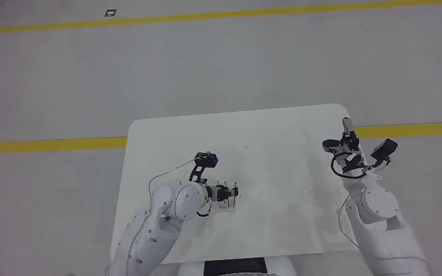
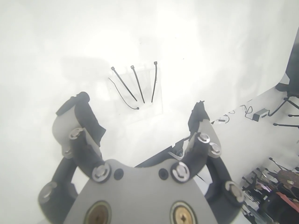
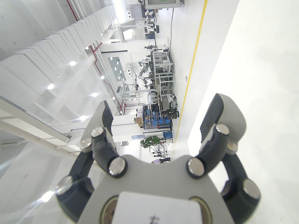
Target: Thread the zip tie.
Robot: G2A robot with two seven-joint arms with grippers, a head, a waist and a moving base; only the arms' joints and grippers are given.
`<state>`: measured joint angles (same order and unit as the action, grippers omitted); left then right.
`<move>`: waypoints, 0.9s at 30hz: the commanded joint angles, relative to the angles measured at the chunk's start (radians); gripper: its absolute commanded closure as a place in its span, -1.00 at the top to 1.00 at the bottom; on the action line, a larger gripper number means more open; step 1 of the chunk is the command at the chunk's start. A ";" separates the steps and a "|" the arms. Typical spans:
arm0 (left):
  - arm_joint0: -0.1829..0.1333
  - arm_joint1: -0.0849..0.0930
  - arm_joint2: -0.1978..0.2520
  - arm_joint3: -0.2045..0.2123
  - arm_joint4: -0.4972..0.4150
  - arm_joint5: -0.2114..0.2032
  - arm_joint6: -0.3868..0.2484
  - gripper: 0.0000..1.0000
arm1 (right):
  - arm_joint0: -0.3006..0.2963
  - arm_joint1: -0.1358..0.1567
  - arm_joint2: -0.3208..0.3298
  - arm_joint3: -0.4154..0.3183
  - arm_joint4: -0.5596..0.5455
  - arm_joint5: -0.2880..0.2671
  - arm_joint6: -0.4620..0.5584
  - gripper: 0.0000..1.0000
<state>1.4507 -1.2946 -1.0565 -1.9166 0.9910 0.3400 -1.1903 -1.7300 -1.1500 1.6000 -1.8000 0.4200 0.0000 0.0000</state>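
While nothing is threaded yet, four thin black plastic zip ties (image 2: 138, 84) are lying just ahead of the left gripper (image 2: 141, 101), which is hanging wide open and empty. The right gripper (image 3: 161, 106), well apart from them, is hanging wide open too.

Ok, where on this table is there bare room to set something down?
The middle of the table, between the zip ties and the right gripper, is bare. Crowded only at the ties, by the left gripper.

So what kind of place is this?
Probably a large factory-style robot workshop: a yellow floor line, racks of machines down the hall, and a white table with zip ties laid out.
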 commanded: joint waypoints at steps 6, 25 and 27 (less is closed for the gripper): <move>0.005 -0.011 -0.007 -0.009 0.034 0.000 -0.014 1.00 | 0.000 0.000 0.000 0.000 0.000 0.000 0.000 1.00; 0.012 -0.010 0.044 -0.055 0.083 0.000 -0.041 0.38 | 0.000 0.000 0.000 0.000 0.000 0.000 0.000 1.00; 0.012 -0.012 0.043 -0.042 0.094 0.000 -0.047 -0.02 | 0.000 0.000 0.000 0.000 0.000 0.000 0.000 1.00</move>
<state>1.4631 -1.3056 -1.0122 -1.9667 1.0785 0.3400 -1.2347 -1.7300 -1.1500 1.6000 -1.8000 0.4200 0.0000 0.0000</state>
